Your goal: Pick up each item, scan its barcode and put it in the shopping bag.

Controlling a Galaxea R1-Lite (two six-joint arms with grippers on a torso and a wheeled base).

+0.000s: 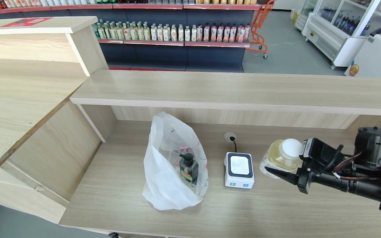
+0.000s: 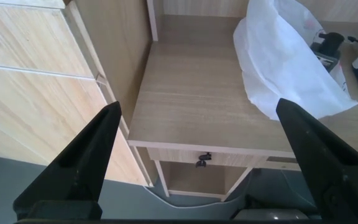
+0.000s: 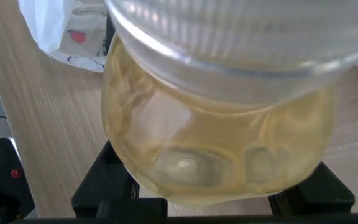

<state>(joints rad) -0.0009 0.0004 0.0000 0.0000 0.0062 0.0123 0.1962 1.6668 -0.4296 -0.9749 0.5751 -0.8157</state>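
A clear bottle [image 1: 276,157] of yellow liquid with a white cap [image 1: 291,148] hangs tilted just right of the white barcode scanner [image 1: 239,169]. My right gripper [image 1: 278,166] is shut on it. The right wrist view has the bottle [image 3: 216,143] close up between black fingers [image 3: 104,186]. A white plastic shopping bag [image 1: 167,165] stands open left of the scanner, with a dark pump bottle [image 1: 188,167] inside. My left gripper [image 2: 197,168] is open and holds nothing, off the counter's front left corner, with the bag [image 2: 284,68] farther off.
A raised wooden ledge [image 1: 236,89] runs behind the lower counter [image 1: 127,195], and a side wall closes its left end. The scanner's cable goes into a hole [image 1: 230,136]. Drawers [image 2: 23,81] are beside the counter. Store shelves of bottles stand far behind.
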